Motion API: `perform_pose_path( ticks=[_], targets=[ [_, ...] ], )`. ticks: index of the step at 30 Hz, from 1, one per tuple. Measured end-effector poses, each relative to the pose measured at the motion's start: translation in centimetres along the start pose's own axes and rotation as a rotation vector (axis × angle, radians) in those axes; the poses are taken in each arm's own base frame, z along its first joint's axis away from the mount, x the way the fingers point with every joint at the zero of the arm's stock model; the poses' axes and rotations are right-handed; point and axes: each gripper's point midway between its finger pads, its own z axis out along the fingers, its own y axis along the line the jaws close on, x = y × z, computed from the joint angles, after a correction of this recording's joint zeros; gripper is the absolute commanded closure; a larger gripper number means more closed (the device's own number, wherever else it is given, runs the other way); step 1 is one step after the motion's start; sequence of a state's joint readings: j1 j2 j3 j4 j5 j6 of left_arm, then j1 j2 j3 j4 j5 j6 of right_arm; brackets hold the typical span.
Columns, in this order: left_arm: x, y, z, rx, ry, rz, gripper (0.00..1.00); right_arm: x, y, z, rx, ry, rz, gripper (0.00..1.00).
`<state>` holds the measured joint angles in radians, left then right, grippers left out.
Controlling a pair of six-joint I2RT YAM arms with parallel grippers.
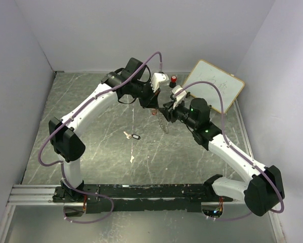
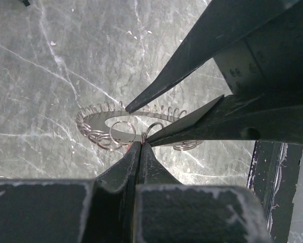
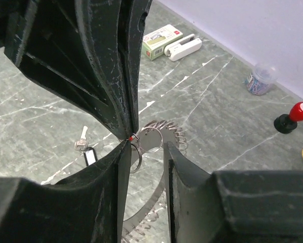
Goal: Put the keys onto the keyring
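Note:
The keyring, a flat toothed metal ring edged with many small wire loops, hangs in the air between the two grippers. It shows in the left wrist view and the right wrist view. My left gripper is shut, with a sliver of red, the red-headed key, pinched at its tips beside a small loop on the keyring. My right gripper is open, and a small loop on the keyring is between its fingers. The black-tagged key lies on the table, also in the right wrist view.
A whiteboard leans at the back right. A red-topped black stamp, a clear jar of clips, a white stapler and a green-white box stand at the back. A small pale object lies mid-table.

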<state>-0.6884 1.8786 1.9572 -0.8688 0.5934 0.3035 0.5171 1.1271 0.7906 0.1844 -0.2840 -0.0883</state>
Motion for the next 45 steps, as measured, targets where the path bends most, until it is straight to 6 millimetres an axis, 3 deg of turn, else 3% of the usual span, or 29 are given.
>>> perform_pose_path(
  ticks=[7, 16, 17, 21, 39, 40, 43, 45],
  targets=[
    [0.0, -0.1, 0.0, 0.013, -0.004, 0.015, 0.93, 0.5, 0.2, 0.4, -0.019, 0.01, -0.002, 0.75],
    [0.2, -0.4, -0.2, 0.041, -0.003, 0.038, 0.93, 0.6, 0.7, 0.5, -0.046, -0.01, -0.029, 0.75],
    [0.2, -0.5, -0.2, 0.045, -0.001, 0.04, 0.93, 0.7, 0.8, 0.5, -0.053, -0.015, -0.035, 0.77],
    [0.3, -0.8, -0.2, 0.067, -0.001, 0.049, 0.93, 0.6, 1.3, 0.2, -0.081, -0.039, -0.067, 1.0],
    [0.2, -1.3, -0.2, 0.092, -0.009, 0.054, 0.93, -0.4, 1.5, -1.3, -0.073, -0.101, -0.118, 1.0],
    [0.1, -1.3, -0.2, 0.092, -0.011, 0.055, 0.93, -0.5, 1.5, -1.3, -0.072, -0.105, -0.12, 0.99],
    [0.1, -1.3, -0.2, 0.093, -0.014, 0.06, 0.93, -0.5, 1.5, -1.3, -0.072, -0.105, -0.123, 0.58],
    [0.2, -1.5, -0.2, 0.1, -0.013, 0.06, 0.93, -0.5, 1.5, -1.3, -0.071, -0.104, -0.121, 0.53]
  ],
)
